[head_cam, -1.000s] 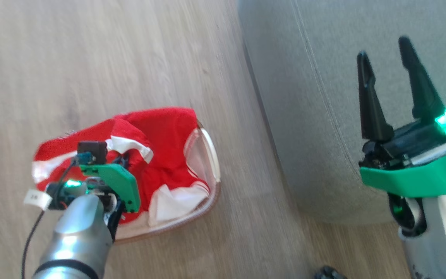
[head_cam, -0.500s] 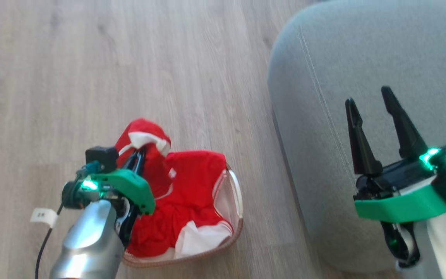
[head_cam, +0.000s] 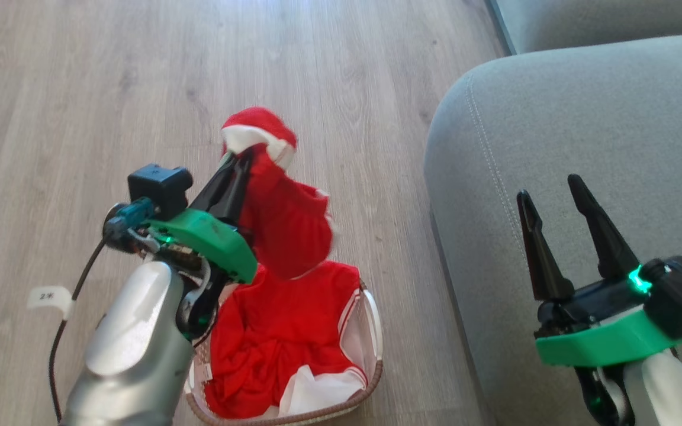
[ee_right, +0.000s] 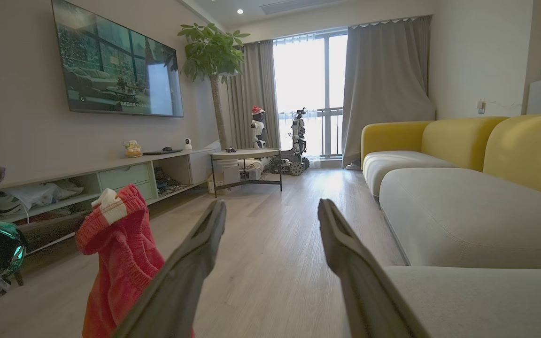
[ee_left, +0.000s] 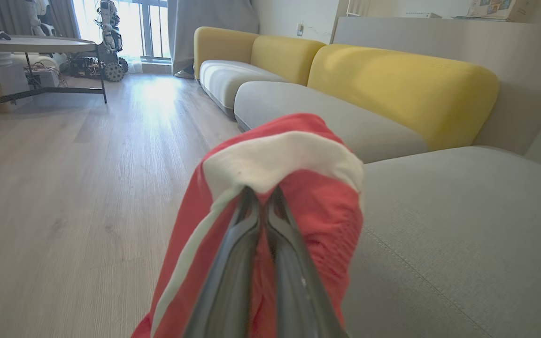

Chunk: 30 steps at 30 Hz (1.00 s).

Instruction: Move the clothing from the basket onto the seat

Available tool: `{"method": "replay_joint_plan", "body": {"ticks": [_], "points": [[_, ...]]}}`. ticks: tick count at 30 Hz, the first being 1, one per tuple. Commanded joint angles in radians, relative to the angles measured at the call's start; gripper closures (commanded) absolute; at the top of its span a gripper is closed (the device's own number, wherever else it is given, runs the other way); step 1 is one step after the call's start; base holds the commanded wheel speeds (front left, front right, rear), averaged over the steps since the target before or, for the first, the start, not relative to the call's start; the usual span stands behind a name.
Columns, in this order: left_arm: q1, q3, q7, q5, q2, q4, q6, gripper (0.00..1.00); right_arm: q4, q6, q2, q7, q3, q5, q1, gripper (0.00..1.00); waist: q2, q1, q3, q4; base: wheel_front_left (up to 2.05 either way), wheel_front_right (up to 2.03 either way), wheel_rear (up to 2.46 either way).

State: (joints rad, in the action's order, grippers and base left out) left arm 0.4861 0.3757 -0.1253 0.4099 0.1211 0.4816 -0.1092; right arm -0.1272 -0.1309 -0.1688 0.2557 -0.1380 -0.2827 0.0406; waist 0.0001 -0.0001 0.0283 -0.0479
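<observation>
Clothing (head_cam: pixel 276 337) shows in two places in the head view: a hanging jersey (head_cam: pixel 285 219) in the middle of the frame and a second jersey (head_cam: pixel 258 367) crumpled inside the basket (head_cam: pixel 369 331) at the bottom centre. The hanging jersey's long axis runs from the upper middle of the frame down toward the basket. Its pinched top, a red fold with a white band, points to the top of the frame. Its lower end reaches the basket's far rim, and whether it touches the second jersey I cannot tell. The basket stands on the wooden floor (head_cam: pixel 110 89), near the grey-green seat (head_cam: pixel 584 130) that takes up the right side of the frame.

The left gripper (head_cam: pixel 245 155) has its fingers (ee_left: pixel 233 263) closed tight on the white-banded fold. In the left wrist view the cloth drapes over both fingertips and falls along both their sides. The right gripper (head_cam: pixel 547 188), at the lower right of the head view, hovers over the seat with its fingers (head_cam: pixel 539 254) spread wide apart and nothing between them.
</observation>
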Motion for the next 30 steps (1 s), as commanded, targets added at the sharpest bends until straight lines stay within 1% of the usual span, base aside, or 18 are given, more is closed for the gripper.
{"method": "replay_joint_plan", "body": {"ticks": [1, 7, 12, 16, 20, 24, 30], "points": [[0.021, -0.028, 0.023, 0.008, 0.032, -0.09, 0.014, 1.0, -0.029, 0.0, -0.013, 0.006, -0.022, -0.008, 0.004, 0.0, -0.0001, 0.0001, -0.011, 0.001, 0.0, 0.0, 0.0], [0.015, -0.009, 0.116, 0.01, 0.037, -0.29, 0.038, 1.0, -0.013, 0.0, -0.022, 0.006, -0.056, -0.02, -0.029, 0.0, -0.0001, 0.0001, -0.029, 0.013, 0.0, 0.0, 0.0], [0.028, 0.0, 0.171, 0.016, 0.036, -0.379, 0.052, 1.0, 0.019, 0.0, -0.027, 0.006, -0.105, -0.032, -0.03, 0.0, -0.0001, 0.0001, -0.034, 0.023, 0.0, 0.0, 0.0], [0.034, 0.006, 0.188, 0.018, 0.035, -0.4, 0.055, 1.0, 0.039, 0.0, -0.027, 0.006, -0.129, -0.04, -0.022, 0.0, -0.0001, 0.0001, -0.035, 0.028, 0.0, 0.0, 0.0], [0.04, 0.013, 0.197, 0.022, 0.032, -0.412, 0.057, 1.0, 0.088, 0.0, -0.024, 0.006, -0.182, -0.065, 0.009, 0.0, -0.0001, 0.0001, -0.031, 0.033, 0.0, 0.0, 0.0], [0.051, 0.026, 0.199, 0.024, 0.024, -0.411, 0.052, 1.0, 0.182, 0.0, -0.022, 0.006, -0.256, -0.099, 0.074, 0.0, -0.0001, 0.0001, -0.024, 0.044, 0.0, 0.0, 0.0], [0.079, 0.06, 0.2, 0.028, 0.005, -0.401, 0.038, 1.0, 0.355, 0.0, -0.027, 0.006, -0.332, -0.171, 0.19, 0.0, -0.0001, 0.0001, -0.012, 0.081, 0.0, 0.0, 0.0]]}}
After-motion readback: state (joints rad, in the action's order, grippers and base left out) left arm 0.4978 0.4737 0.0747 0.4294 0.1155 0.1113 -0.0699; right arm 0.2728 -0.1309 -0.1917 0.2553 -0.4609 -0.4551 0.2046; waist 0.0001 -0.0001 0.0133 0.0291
